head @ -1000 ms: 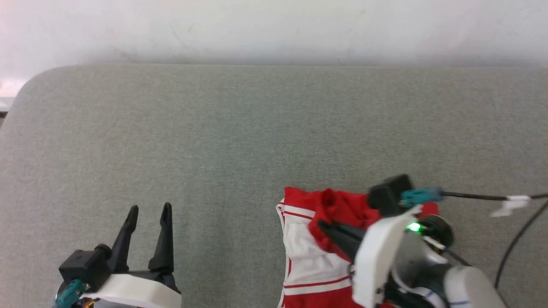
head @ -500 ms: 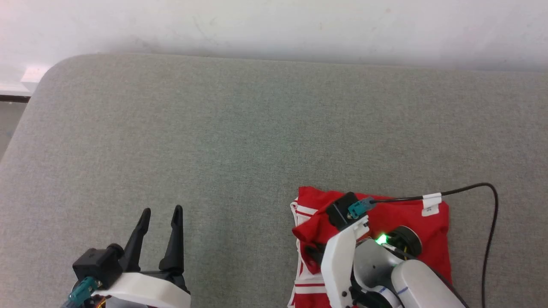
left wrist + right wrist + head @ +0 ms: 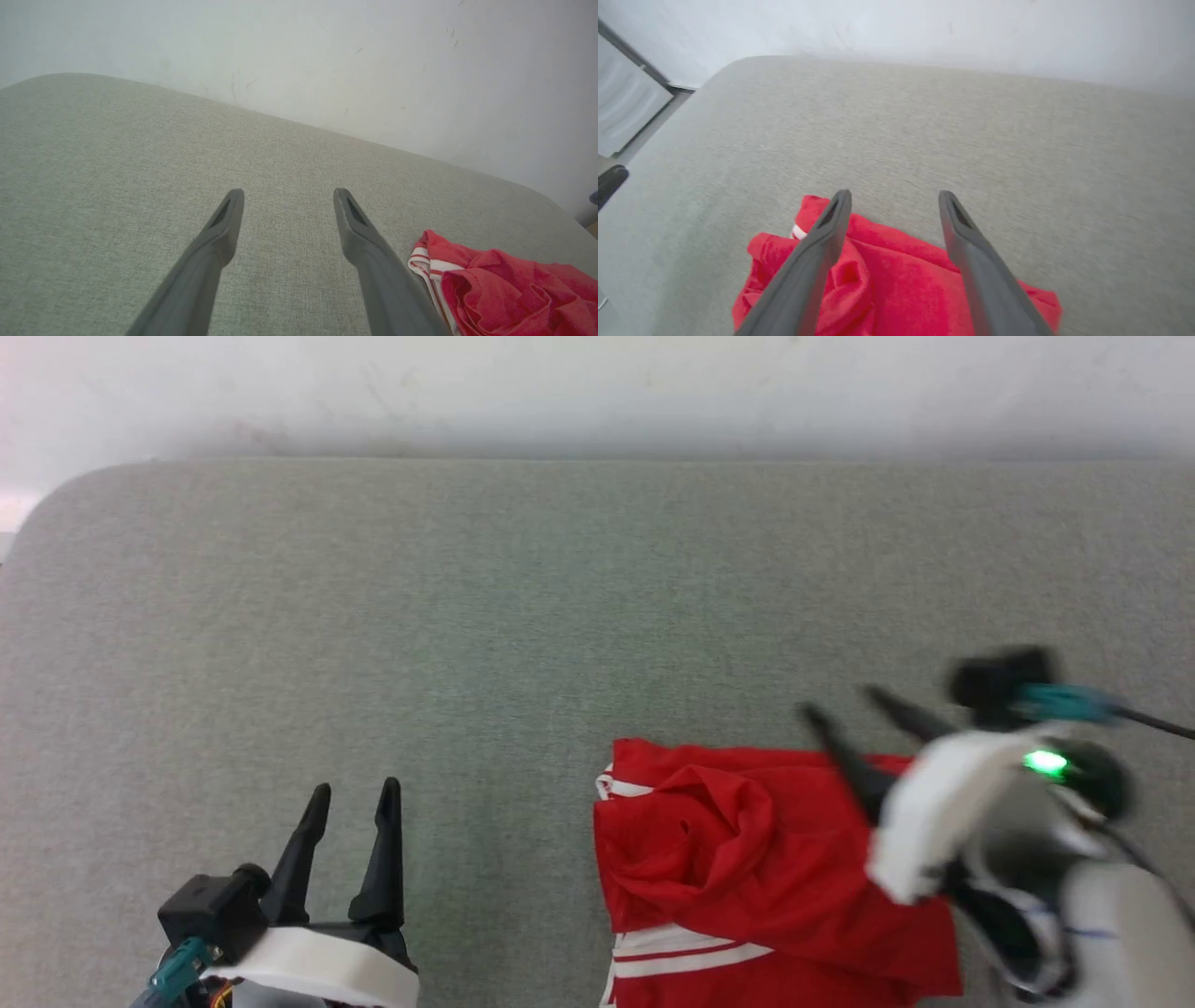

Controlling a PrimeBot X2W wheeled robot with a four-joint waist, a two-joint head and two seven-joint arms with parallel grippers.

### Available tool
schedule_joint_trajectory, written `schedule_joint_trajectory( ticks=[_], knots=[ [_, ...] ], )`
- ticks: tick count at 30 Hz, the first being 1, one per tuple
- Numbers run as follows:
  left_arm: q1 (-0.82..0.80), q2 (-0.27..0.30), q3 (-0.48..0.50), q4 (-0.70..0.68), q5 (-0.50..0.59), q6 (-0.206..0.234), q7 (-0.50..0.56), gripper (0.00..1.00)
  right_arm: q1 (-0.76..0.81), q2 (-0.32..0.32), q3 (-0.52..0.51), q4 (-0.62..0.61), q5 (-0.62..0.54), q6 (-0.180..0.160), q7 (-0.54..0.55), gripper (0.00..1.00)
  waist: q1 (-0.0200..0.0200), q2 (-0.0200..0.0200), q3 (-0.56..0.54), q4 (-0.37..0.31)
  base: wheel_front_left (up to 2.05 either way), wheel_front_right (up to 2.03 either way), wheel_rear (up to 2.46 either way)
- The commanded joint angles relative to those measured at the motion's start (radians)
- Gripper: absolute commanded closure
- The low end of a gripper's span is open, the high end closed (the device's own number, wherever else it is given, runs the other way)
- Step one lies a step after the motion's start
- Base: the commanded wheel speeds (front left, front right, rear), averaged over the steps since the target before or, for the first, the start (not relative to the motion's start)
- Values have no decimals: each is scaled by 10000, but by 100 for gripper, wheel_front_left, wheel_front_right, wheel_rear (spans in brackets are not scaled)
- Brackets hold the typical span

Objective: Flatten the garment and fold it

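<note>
Red jersey garment [image 3: 738,877] with white striped trim lies bunched on the grey fabric surface [image 3: 467,616], near right, trim leftward, long axis unclear. The right gripper [image 3: 854,709], over its far edge, and the left gripper [image 3: 355,789] both gape empty.

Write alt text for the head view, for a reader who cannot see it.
A rumpled red garment with white striped trim lies bunched on a grey fabric surface, right of centre at the bottom. The right gripper, blurred and open, hangs over the garment's far right corner, gripping nothing. The left gripper sits open at the lower left, apart from the cloth.
</note>
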State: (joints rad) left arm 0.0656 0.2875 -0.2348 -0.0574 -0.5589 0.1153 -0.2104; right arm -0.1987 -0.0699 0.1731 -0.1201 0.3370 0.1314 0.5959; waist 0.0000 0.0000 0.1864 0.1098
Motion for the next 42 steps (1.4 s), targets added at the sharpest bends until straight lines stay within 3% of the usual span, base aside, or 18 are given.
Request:
schedule_joint_trajectory(
  ticks=[1, 5, 8, 21, 23, 24, 29, 34, 38, 42],
  knots=[
    [-197, -10, -13, -75, -12, 42, -20, 0, 595, -44, -767, -576, -256, -7, 40, 0, 0, 0, 205, -222, 0, 0, 0],
    [-239, 39, 18, -181, 5, 96, -11, 0, 1726, 32, -2226, -1629, -453, -7, 313, 0, 0, 0, 445, -439, 0, 0, 0],
    [-282, 103, 38, -253, 5, 109, 29, 0, 2392, 101, -2696, -1872, -361, -7, 426, 0, 0, 0, 652, -573, 0, 0, 0],
    [-545, 415, 0, -564, 64, 151, 400, 0, 2577, 194, -2001, 214, 793, -7, 406, 0, 0, 0, 879, -432, 0, 0, 0],
    [-554, 444, -29, -615, 67, 162, 470, 0, 2433, 194, -1945, 628, 853, -7, 463, 62, 0, 0, 856, -368, 0, 0, 0],
    [-557, 457, -45, -636, 74, 170, 501, 0, 2364, 194, -1935, 814, 831, -7, 489, 100, 0, 0, 841, -341, 0, 0, 0],
    [-534, 488, -95, -695, 85, 216, 576, 0, 2012, 195, -2163, 1255, 660, -7, 270, 100, 0, 0, 731, -328, 0, 0, 0],
    [-535, 545, -99, -793, 64, 210, 592, 0, 1417, 114, -2534, 879, 43, -7, 51, 100, 0, 0, 751, -675, 0, 0, 0],
    [-686, 622, -54, -951, 89, 185, 541, 0, 613, -454, -2790, 399, -414, -7, -27, 100, 0, 0, 988, -1074, 0, 0, 0],
    [-936, 799, -20, -1144, 165, 134, 604, 0, -247, -1454, -2995, 273, -818, -7, 145, 100, 0, 0, 1434, -1458, 0, 0, 0]
  ],
)
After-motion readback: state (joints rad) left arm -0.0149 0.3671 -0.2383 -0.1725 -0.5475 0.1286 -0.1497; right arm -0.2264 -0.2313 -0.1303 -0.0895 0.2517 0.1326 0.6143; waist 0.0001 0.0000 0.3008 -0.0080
